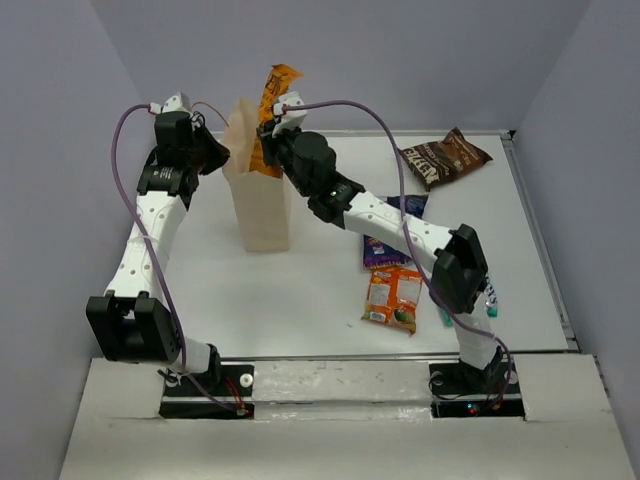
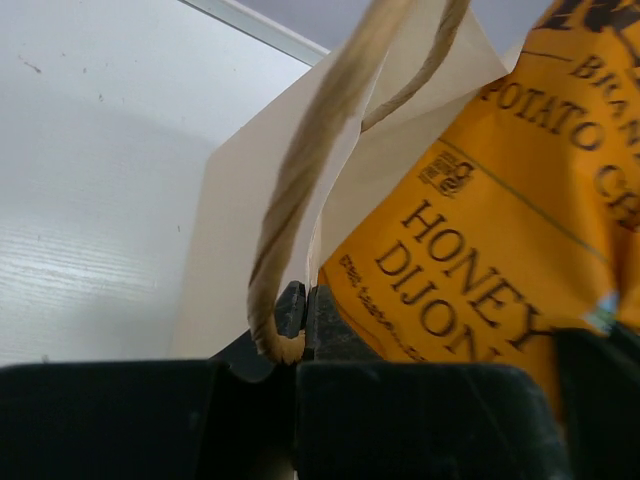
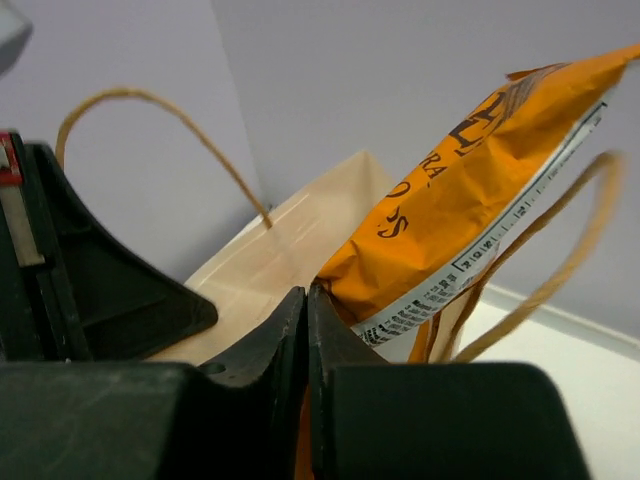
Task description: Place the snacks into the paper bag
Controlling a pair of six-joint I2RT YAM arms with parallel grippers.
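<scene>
The cream paper bag [image 1: 264,205] stands upright at the back left of the table. The large orange-yellow chip bag [image 1: 277,88] sticks up out of its mouth, lower part inside. My left gripper [image 1: 222,157] is shut on the bag's left rim; in the left wrist view [image 2: 303,300] the paper edge [image 2: 250,200] sits between the jaws, a cord handle [image 2: 310,150] beside them, the chip bag [image 2: 500,230] right. My right gripper [image 1: 268,128] is at the bag's mouth; its jaws [image 3: 307,295] are shut, with the chip bag's [image 3: 470,200] edge showing between them.
A brown bag [image 1: 450,157] lies at the back right. A dark blue bag [image 1: 392,235] and a small orange packet [image 1: 393,298] lie under the right arm. A teal-green packet [image 1: 490,300] is partly hidden behind the right elbow. The table's right edge [image 1: 545,250] is near.
</scene>
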